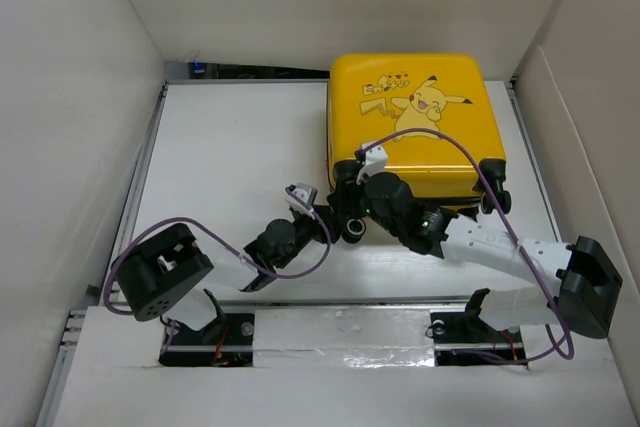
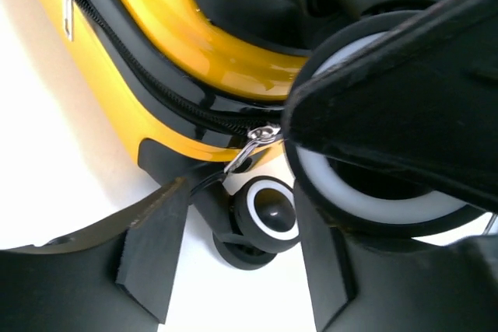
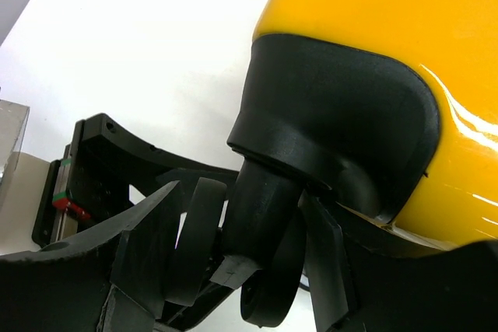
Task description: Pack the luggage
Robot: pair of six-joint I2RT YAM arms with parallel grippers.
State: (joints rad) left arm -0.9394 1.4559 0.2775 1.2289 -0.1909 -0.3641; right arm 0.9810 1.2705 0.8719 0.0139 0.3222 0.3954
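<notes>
Lying flat and closed, the luggage (image 1: 415, 122) sits on the white table (image 1: 230, 147) with its Pikachu print (image 1: 430, 97) turned up to my overhead camera. From up there I can see both arms meeting at the case's near-left corner. Wrists, cables and black wheels bunch together at that corner, so that view tells me nothing about the fingers.

The wrist cameras fill that in. The left gripper (image 2: 243, 207) is about half open with nothing held. Its two dark pads frame the underside of the corner from a little way off. Past them I see the black zipper (image 2: 156, 83) running along the yellow shell, a silver zipper pull (image 2: 253, 141) hanging at the bend, and a small white-ringed wheel (image 2: 268, 215) just below the pull. A bigger white-ringed disc fills the right of that view, half covered by a rough black part I cannot identify.

The right wrist camera shows what the other two do not. The right gripper (image 3: 241, 207) straddles the caster (image 3: 261, 227) under the luggage's black corner guard (image 3: 334, 130), with one finger on each side of the twin wheels. The fingers are well apart and lie very close to the rubber. I cannot tell whether they actually press on it or only bracket it.
</notes>
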